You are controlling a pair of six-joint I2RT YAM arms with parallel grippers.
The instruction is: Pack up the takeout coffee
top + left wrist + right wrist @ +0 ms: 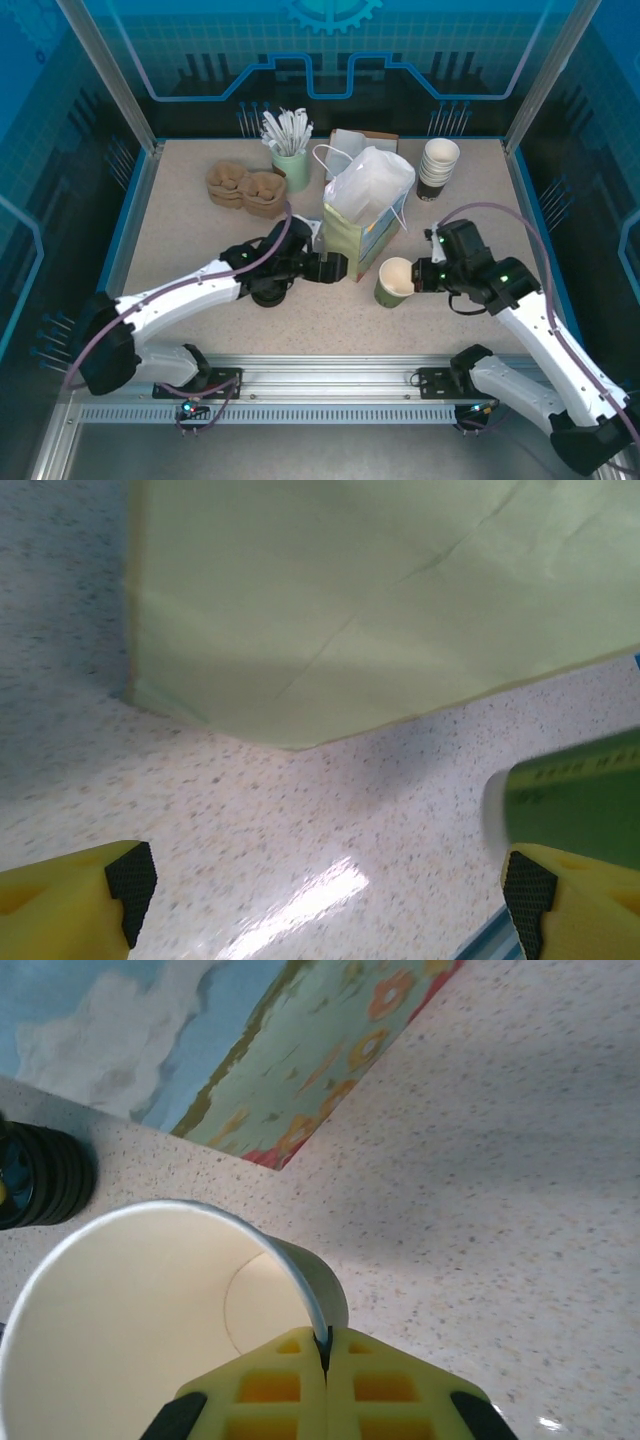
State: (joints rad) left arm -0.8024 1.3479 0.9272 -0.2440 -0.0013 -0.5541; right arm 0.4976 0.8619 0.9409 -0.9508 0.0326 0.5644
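Above the table [180, 240], right tool [326, 1342] pinches rim of cup [140, 1320].

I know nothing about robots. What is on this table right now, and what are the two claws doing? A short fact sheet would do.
cup: green paper cup, upright, no lid, empty inside
right gripper: pinched shut on the cup's rim
left gripper: open, well above the table, by the bag
bag: paper bag, standing upright beside the cup
lids: stack of black lids, near the cup
spares: stack of lidless cups, back right
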